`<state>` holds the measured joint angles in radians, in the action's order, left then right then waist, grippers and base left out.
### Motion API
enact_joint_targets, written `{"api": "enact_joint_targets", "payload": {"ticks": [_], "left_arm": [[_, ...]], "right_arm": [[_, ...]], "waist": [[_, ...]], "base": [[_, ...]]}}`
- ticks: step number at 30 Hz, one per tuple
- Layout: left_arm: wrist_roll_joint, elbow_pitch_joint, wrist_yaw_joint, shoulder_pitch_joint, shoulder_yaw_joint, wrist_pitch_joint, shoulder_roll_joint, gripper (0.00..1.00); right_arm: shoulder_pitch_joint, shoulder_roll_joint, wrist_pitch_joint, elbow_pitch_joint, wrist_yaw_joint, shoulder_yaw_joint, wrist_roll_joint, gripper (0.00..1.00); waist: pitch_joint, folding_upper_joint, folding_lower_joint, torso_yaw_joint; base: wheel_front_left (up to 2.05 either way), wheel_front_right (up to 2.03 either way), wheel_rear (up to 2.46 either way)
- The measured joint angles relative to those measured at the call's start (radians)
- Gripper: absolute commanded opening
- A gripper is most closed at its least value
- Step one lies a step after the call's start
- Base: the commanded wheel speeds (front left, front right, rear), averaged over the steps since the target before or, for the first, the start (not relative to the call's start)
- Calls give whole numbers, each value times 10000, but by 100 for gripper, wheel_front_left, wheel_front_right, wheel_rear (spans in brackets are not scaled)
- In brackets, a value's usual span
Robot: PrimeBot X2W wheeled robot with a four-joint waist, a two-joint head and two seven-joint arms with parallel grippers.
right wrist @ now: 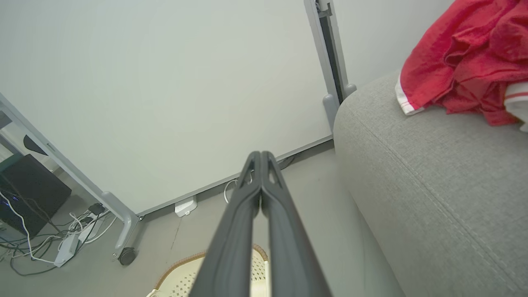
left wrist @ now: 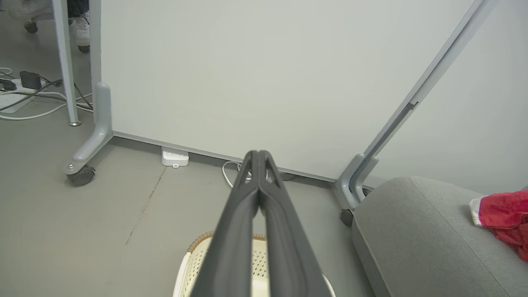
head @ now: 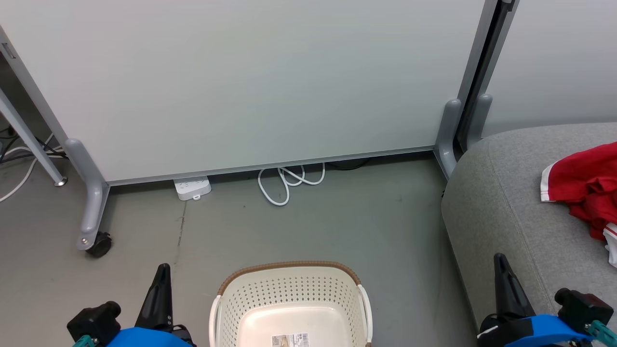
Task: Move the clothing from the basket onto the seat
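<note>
Nearest my head cam are both grippers, low in frame. L gripper [left wrist: 258, 154] is clenched: its two long dark fingers press together tip to tip. On the head view it points up-frame just left of the cream-white perforated plastic basket w/ brown woven-look rim [head: 289, 266], apart from it. R gripper [right wrist: 260, 154] is clenched the same way, fingers meeting along their length. On the head view it sits at lower right, overlapping the near edge of the big light grey woven-fabric seat w/ rounded corners [head: 506, 207]. I can't tell whether it touches the fabric.

Basket stands on the grey floor [head: 337, 226] between the two grippers, cut off by the frame edge. What I see of its inside is bare cream plastic plus a barcode sticker [head: 290, 340].

Task item: the bright red soft clothing w/ white striped trim [head: 585, 180] lies crumpled on top of the seat, far right, running out of frame. R wrist cam shows it bunched in folds, a white-edged hem toward the seat's rounded edge.

Behind all this stands a pale grey partition panel on wheeled feet [head: 250, 82], w/ a black caster [head: 100, 244] under the foot on the left. At its base lie a white power strip [head: 193, 187] and a looped white cable [head: 288, 185]. Seat is just right of the basket, w/ a strip of floor between them.
</note>
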<state>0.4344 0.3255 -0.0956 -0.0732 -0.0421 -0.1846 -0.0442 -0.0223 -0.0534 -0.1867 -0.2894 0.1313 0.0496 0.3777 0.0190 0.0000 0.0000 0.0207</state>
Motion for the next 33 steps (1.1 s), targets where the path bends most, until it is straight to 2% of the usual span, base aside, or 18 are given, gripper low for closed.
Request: {"api": "enact_joint_targets", "payload": {"ticks": [16,33], "left_arm": [[2560,-180,-44,-6,324,629,0,0],[4844,-328,-127,-37,633,1225,-2,0]], "right_arm": [[-141,2,639,105,0,125,2698,0],[-303,6,1208,182,-2,249,5085,0]], "waist": [[-33,0,0,-30],[-66,0,0,-62]], "base": [[0,0,0],[0,0,0]]}}
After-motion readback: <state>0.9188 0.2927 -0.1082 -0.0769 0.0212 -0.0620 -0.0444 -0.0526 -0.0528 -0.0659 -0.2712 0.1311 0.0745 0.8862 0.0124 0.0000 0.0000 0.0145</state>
